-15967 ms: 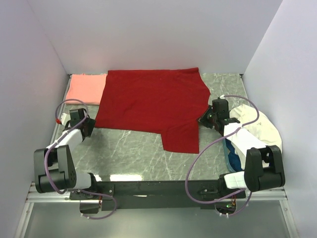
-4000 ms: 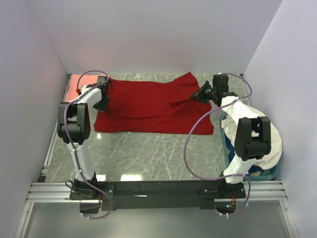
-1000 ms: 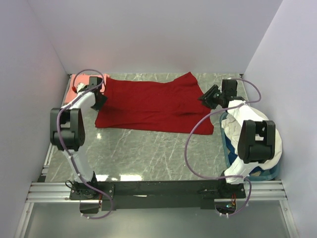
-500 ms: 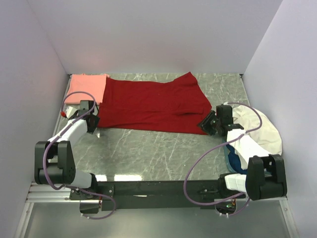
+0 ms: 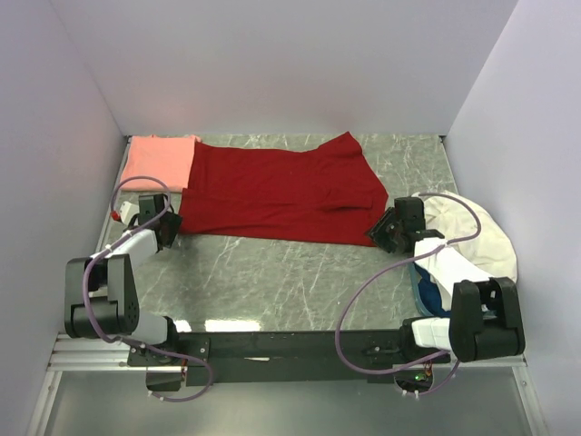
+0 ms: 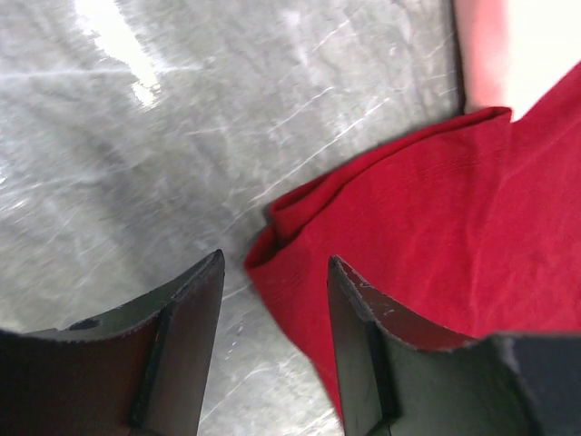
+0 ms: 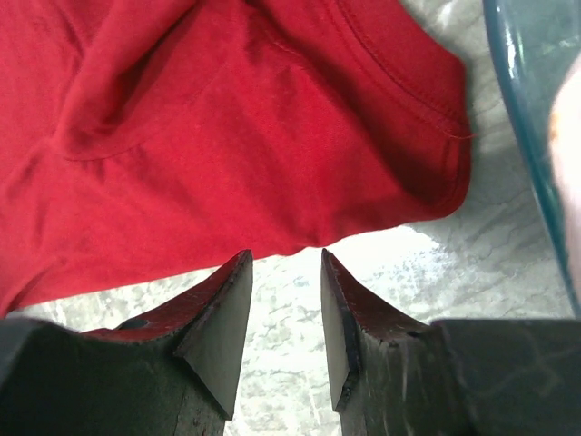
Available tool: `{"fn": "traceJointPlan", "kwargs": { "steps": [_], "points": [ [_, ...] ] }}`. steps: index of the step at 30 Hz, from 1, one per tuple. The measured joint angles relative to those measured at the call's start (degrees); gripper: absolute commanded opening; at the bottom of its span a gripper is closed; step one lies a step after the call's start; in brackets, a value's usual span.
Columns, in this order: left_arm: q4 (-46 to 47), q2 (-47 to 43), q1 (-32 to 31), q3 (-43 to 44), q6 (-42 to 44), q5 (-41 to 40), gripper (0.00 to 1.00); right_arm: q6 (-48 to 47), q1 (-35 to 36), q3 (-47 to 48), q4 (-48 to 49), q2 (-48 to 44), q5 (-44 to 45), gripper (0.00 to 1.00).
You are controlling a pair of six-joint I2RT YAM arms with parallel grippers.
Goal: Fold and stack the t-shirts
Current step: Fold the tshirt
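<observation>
The deep red t-shirt [image 5: 277, 191] lies folded in half across the back of the table. The salmon-pink t-shirt [image 5: 160, 162] sits folded at the back left, and the red one's left end overlaps its edge. My left gripper [image 5: 170, 229] is low at the red shirt's near-left corner. It is open [image 6: 276, 263], with that doubled corner [image 6: 300, 218] lying on the table just past and partly between the tips. My right gripper [image 5: 378, 229] is at the near-right corner, open [image 7: 286, 256], its tips just short of the red hem [image 7: 272, 182]. Neither holds cloth.
A blue basket [image 5: 419, 292] heaped with white cloth [image 5: 472, 238] stands at the right edge, its rim [image 7: 531, 136] close beside my right gripper. White walls close in the table on the left, back and right. Bare marble tabletop [image 5: 272, 282] lies in front of the shirt.
Both arms have drawn back to the shirt's near corners over the last second. The red shirt lies as it did, folded in half.
</observation>
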Motion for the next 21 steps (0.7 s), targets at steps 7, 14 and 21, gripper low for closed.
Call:
{"fn": "traceJointPlan", "kwargs": {
  "steps": [7,14,21],
  "points": [
    [4.2,2.8,1.4,-0.1,1.4,2.6,0.49,0.6,0.0,0.0,0.4,3.3,1.0,0.45],
    [5.7,4.1,1.5,-0.2,1.8,3.6,0.38,0.9,0.0,0.0,0.3,3.9,2.3,0.48],
    [6.2,4.9,1.5,-0.2,2.3,4.0,0.2,0.8,0.2,1.3,1.0,7.7,3.1,0.49]
  ]
}}
